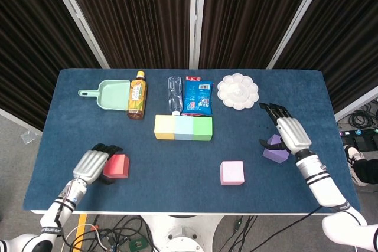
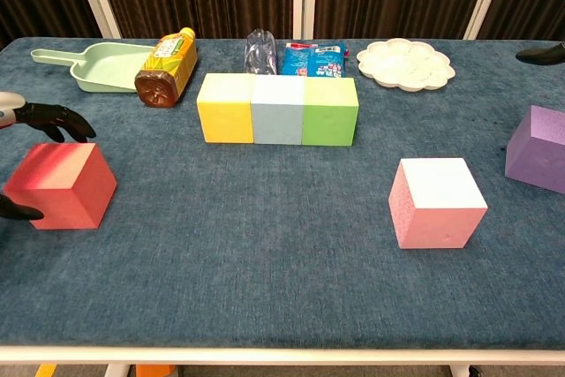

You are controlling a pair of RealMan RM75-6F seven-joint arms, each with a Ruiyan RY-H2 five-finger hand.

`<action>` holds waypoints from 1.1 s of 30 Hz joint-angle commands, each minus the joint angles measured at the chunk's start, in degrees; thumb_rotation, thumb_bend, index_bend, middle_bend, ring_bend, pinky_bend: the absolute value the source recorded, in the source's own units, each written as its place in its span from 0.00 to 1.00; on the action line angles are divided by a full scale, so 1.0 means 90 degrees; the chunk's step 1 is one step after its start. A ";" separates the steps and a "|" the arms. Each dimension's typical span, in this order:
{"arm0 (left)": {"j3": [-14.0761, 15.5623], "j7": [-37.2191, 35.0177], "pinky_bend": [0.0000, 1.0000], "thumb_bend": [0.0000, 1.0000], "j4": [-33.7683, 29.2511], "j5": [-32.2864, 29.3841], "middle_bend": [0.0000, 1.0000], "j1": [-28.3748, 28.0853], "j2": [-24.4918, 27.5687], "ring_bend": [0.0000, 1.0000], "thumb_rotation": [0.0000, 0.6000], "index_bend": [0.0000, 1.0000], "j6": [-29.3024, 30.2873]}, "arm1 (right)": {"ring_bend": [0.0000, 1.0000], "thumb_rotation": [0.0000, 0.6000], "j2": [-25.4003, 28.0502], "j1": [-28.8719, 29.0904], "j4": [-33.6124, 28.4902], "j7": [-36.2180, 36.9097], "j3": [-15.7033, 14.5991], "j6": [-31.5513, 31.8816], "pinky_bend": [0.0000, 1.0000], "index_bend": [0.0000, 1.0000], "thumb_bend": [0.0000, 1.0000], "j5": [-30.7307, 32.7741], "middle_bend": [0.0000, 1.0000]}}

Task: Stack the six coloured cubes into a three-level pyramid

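Observation:
A yellow cube (image 1: pixel 164 127), a light blue cube (image 1: pixel 183 128) and a green cube (image 1: pixel 202 128) stand side by side in a row mid-table. The red cube (image 1: pixel 117 166) sits front left. My left hand (image 1: pixel 91 166) is at its left side, fingers (image 2: pixel 53 119) spread past the far edge and thumb (image 2: pixel 19 211) by the near face; contact is unclear. A pink cube (image 1: pixel 232 173) sits front right of centre. The purple cube (image 1: pixel 276 149) lies at the right, tilted, with my right hand (image 1: pixel 287 134) open just above and behind it.
Along the back stand a green dustpan (image 1: pixel 110 94), a lying tea bottle (image 1: pixel 137 95), a clear bottle (image 1: pixel 174 94), a blue snack bag (image 1: pixel 198 96) and a white palette dish (image 1: pixel 237 91). The table's front edge (image 2: pixel 282 355) runs close below the red and pink cubes.

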 commanded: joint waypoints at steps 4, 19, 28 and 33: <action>0.0024 -0.0414 0.14 0.12 0.0330 0.0567 0.18 -0.0057 0.0009 0.19 1.00 0.21 -0.0006 | 0.00 1.00 -0.0031 -0.0019 0.0040 0.0038 -0.0014 0.0003 0.00 0.00 0.20 0.0008 0.11; 0.0230 -0.0457 0.14 0.19 0.0419 0.0722 0.15 -0.0171 0.0202 0.17 1.00 0.21 -0.0419 | 0.00 1.00 -0.0102 -0.0044 0.0137 0.0114 -0.0027 -0.0020 0.00 0.00 0.20 0.0046 0.11; 0.0095 -0.0779 0.14 0.24 0.0620 0.0656 0.16 -0.0218 0.0133 0.17 1.00 0.34 -0.0485 | 0.00 1.00 -0.0136 -0.0051 0.0151 0.0142 -0.0027 -0.0016 0.00 0.00 0.20 0.0030 0.11; -0.0160 -0.1261 0.14 0.25 0.0511 0.0679 0.17 -0.0399 0.0414 0.17 1.00 0.38 -0.0629 | 0.00 1.00 -0.0117 -0.0099 0.0121 0.0158 -0.0032 0.0054 0.00 0.00 0.20 0.0010 0.11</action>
